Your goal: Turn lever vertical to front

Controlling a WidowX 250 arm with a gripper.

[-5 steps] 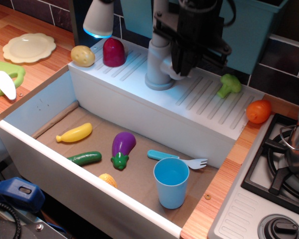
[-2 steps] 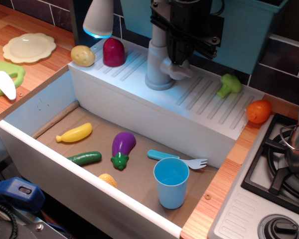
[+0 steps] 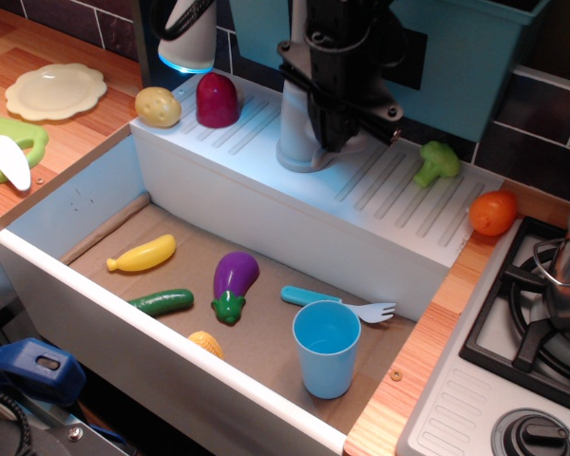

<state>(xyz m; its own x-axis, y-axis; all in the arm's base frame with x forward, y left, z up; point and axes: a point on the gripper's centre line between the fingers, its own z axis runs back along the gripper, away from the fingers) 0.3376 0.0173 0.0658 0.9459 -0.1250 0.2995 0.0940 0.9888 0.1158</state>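
Observation:
The thick grey tap column (image 3: 293, 133) stands on the white ribbed ledge behind the sink. My black gripper (image 3: 340, 125) hangs down right against the column's right side, at the spot where the light-grey lever sits. The gripper's body covers the lever, so the lever is hidden and I cannot tell which way it points. I cannot see whether the jaws are closed on it.
A white cone (image 3: 188, 38), a potato (image 3: 158, 106) and a red vegetable (image 3: 217, 100) are left of the tap; broccoli (image 3: 436, 161) and an orange (image 3: 494, 212) are right. The sink (image 3: 266, 214) holds an eggplant (image 3: 234, 280), a banana (image 3: 144, 254) and a blue cup (image 3: 327, 347). The stove (image 3: 541, 323) is at the right.
My gripper has moved left and down along the tap column. The lever, seen below the gripper before, is now covered by it.

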